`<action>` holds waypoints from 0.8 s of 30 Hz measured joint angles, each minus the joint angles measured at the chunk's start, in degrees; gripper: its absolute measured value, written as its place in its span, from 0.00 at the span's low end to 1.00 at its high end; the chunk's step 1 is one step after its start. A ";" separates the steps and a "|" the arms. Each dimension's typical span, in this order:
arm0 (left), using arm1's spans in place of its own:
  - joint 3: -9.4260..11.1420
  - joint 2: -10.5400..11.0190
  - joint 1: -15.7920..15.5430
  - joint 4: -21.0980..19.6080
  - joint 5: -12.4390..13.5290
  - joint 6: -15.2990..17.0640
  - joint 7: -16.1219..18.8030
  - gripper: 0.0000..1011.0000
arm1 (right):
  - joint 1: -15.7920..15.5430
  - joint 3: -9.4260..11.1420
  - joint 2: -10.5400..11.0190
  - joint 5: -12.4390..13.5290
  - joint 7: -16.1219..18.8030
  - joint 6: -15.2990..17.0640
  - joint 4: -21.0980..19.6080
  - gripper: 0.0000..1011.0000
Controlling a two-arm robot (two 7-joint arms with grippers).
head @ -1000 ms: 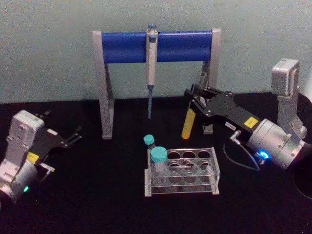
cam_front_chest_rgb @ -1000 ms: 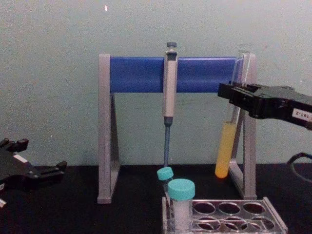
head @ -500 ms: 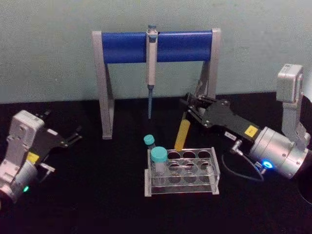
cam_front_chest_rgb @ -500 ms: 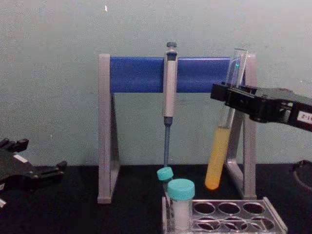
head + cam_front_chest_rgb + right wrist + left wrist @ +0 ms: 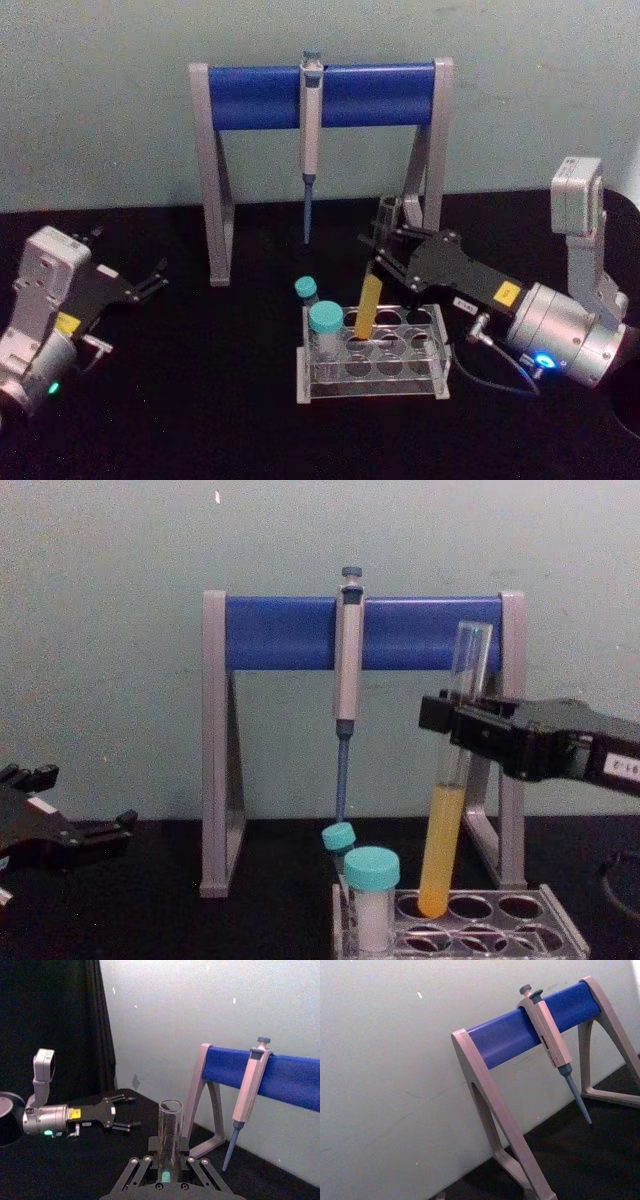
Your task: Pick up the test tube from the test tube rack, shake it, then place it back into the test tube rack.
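Observation:
The test tube (image 5: 441,852), clear glass with yellow liquid in its lower part, leans slightly, and my right gripper (image 5: 448,716) is shut on its upper half. Its round bottom sits at the mouth of a back-row hole of the clear test tube rack (image 5: 561,928). In the head view the tube (image 5: 367,303) slants down from the right gripper (image 5: 378,247) into the rack (image 5: 372,386). The right wrist view looks along the tube (image 5: 170,1132), which stands between the fingers (image 5: 143,1161). My left gripper (image 5: 152,279) is held open at the far left above the black table.
Two teal-capped vials (image 5: 325,322) (image 5: 306,289) stand at the rack's left end. Behind it is the grey-and-blue pipette stand (image 5: 322,95) with a hanging pipette (image 5: 310,130). The stand's right leg (image 5: 511,780) is just behind the right gripper.
The right gripper carried the tube leftward and down, away from the stand's right leg. The tube's bottom went from hanging above the table to the rack's back row. The left arm stayed still.

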 joint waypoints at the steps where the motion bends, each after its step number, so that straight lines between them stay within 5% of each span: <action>1: 0.00 0.00 0.00 0.00 0.00 0.00 0.00 0.99 | 0.00 -0.11 -0.01 -0.10 -0.04 0.00 0.11 0.22; 24: 0.00 0.00 0.00 0.00 0.00 0.00 0.00 0.99 | 0.98 -2.31 -1.22 -3.37 -0.78 0.13 3.34 0.22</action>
